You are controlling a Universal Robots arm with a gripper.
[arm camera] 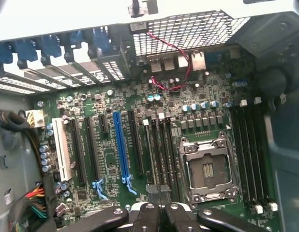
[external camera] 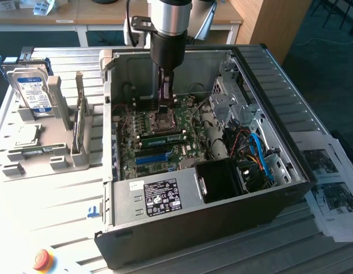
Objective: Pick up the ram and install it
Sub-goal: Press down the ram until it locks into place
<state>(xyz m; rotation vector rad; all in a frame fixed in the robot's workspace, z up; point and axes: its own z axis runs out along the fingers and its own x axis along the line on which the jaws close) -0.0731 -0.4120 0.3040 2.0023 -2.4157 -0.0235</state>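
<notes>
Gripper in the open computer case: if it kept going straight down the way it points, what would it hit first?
Most likely the motherboard at the empty processor socket. The shut gripper hangs right over that area. Depth is hard to judge, so it could land just beside the socket.

The computer case (external camera: 165, 197) is matt grey sheet metal, its motherboard (arm camera: 140, 145) glossy green, beside printed paper sheets (external camera: 331, 182).

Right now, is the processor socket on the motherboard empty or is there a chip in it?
Empty. The processor socket shows its bare contact field inside the metal frame, with no silver chip seated; the gripper hangs just above the motherboard.
</notes>
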